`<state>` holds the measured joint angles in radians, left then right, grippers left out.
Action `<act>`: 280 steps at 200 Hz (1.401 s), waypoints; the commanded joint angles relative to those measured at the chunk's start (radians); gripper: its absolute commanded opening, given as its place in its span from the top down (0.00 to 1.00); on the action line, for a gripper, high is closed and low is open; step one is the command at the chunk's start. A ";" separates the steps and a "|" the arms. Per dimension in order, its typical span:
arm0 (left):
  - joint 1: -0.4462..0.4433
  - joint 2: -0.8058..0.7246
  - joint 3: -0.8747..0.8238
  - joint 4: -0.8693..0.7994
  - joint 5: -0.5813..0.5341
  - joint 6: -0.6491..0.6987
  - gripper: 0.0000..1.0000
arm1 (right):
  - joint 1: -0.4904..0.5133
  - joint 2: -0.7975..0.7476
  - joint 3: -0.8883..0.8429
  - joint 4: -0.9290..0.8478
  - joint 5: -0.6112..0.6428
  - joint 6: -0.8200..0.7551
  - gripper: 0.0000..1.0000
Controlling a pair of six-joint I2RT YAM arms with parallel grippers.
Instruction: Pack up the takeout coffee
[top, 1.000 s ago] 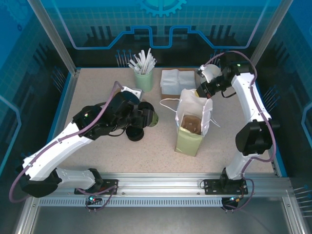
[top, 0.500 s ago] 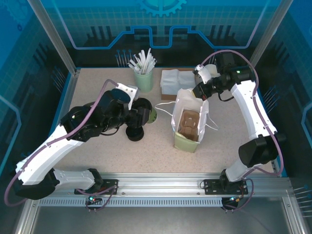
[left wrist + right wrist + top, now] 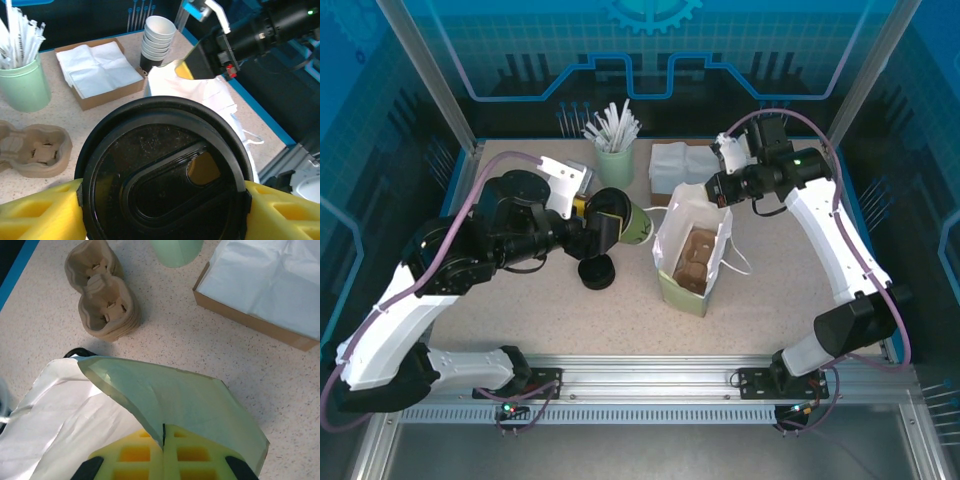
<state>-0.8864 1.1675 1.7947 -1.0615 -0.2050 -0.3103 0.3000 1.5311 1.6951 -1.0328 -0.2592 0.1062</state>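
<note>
- Within the last second the paper bag [image 3: 682, 292] was drawn left and tilted. Its far rim was pinched by the pressed-together right gripper [image 3: 163, 437], so the mouth was kept open.
- The takeout coffee [image 3: 634, 226] was raised and tipped toward the bag, clamped at the lid by the spread left gripper [image 3: 160, 212]. It was held in the air just left of the bag, so insertion was judged next.
- Counted: one bag, one napkin box [image 3: 680, 165], one carrier stack [image 3: 102, 297] on the table, one carrier [image 3: 695, 262] inside the bag, one tumbler of sticks [image 3: 615, 165], one stack of white cups [image 3: 159, 37], one lidded coffee, one black lid [image 3: 597, 272] near it.
</note>
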 commanded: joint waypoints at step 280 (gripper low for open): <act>-0.095 0.248 -0.155 0.291 -0.023 -0.029 0.34 | 0.133 -0.066 -0.078 0.051 0.037 0.207 1.00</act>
<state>-0.9775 1.4025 1.6745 -0.8669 -0.1837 -0.3561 0.4137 1.5028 1.6413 -0.9947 -0.1940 0.3107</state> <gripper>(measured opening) 0.662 0.058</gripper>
